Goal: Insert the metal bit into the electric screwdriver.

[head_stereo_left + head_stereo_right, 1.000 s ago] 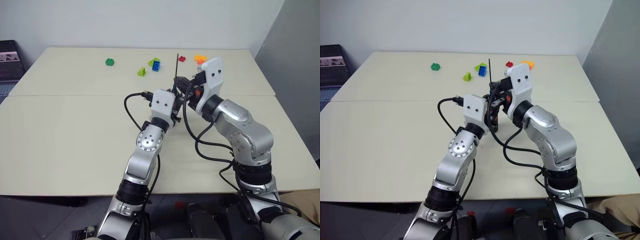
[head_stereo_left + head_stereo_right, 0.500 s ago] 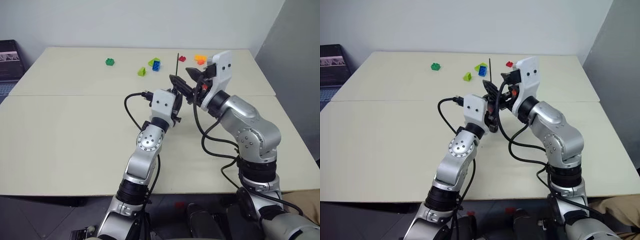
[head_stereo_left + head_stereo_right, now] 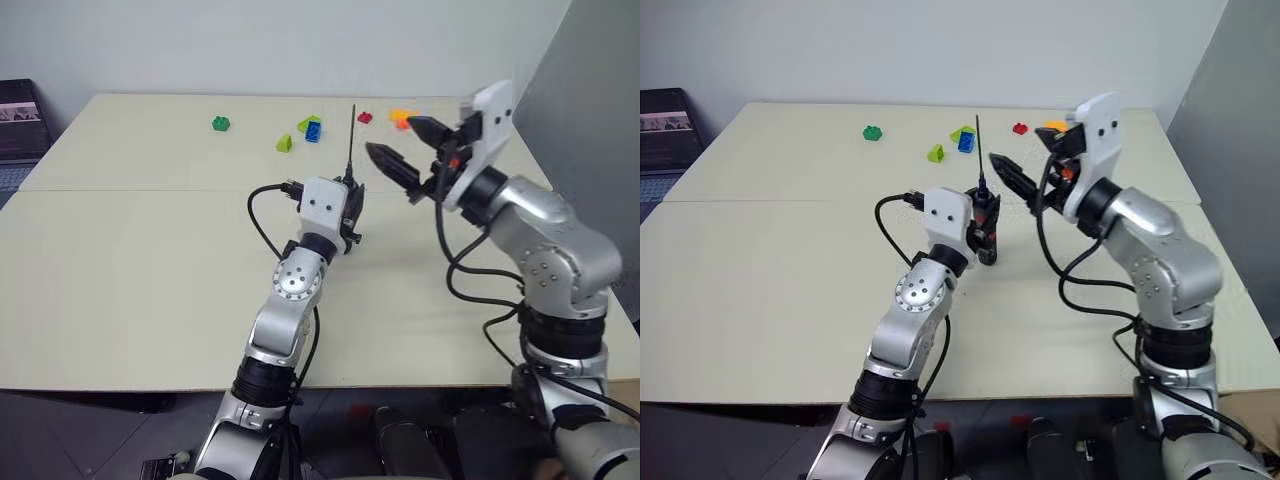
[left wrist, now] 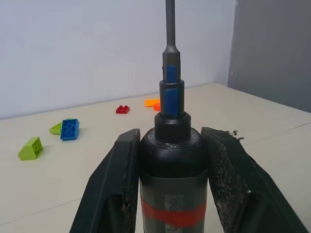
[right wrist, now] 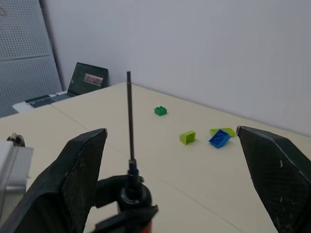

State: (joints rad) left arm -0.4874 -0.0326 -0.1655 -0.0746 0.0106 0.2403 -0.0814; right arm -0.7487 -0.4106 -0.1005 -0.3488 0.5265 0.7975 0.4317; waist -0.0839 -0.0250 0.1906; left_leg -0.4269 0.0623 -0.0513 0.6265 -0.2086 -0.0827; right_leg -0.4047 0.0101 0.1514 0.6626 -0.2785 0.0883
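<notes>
Fingers (image 4: 119, 184) of the left gripper (image 4: 171, 179), matte black and grainy-padded, clamp the electric screwdriver (image 4: 171, 189), a smooth black cylinder with a red band, held upright above the beige table (image 3: 130, 270). Seated in its narrow nose, the metal bit (image 3: 352, 135) rises as a thin straight grey rod. Just to its right the right gripper (image 3: 405, 150) hovers with its tapered black fingers spread wide, empty, coloured plastic bricks (image 3: 300, 132) lying beyond

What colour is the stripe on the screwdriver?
Red, on the black electric screwdriver; best seen in the left wrist view.
</notes>
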